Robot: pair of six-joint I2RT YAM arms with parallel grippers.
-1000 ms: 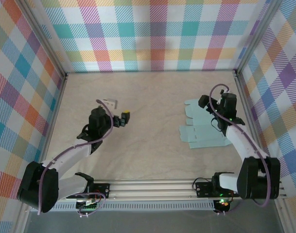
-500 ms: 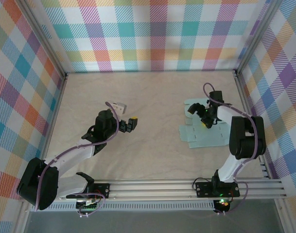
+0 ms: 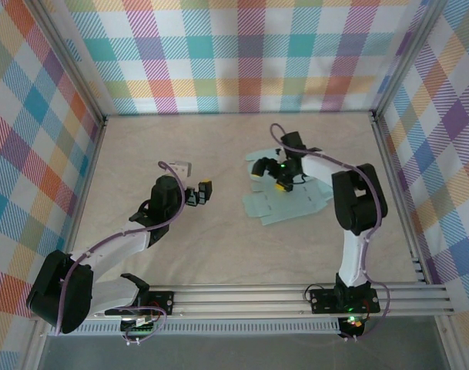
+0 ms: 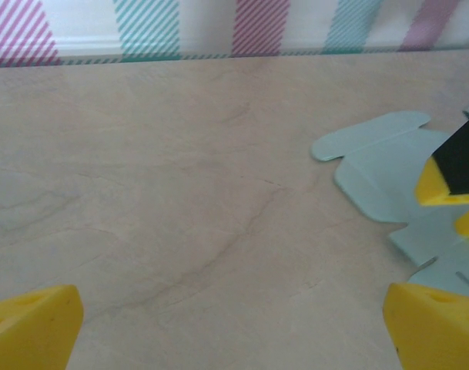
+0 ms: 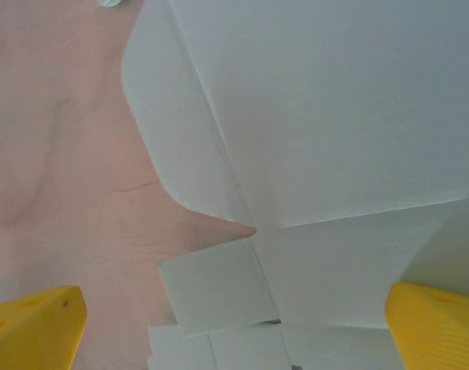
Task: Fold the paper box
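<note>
At the near edge, the rail carrying both arm bases was seen across the table. Further in, on the left half, the left gripper was held over bare tabletop; in its wrist view the yellow fingertips were spread wide, and nothing was gripped between them. Right of centre, the paper box was laid out flat on the table as an unfolded mint-teal sheet, its flaps and rounded tabs spread outward. Over the far part of that sheet the right gripper was positioned, pointing down. Its fingers were likewise parted wide, with the card lying beneath the gap and not pinched. Whether the fingertips touched the card could not be told. Behind everything, the plaid wall was seen.
</note>
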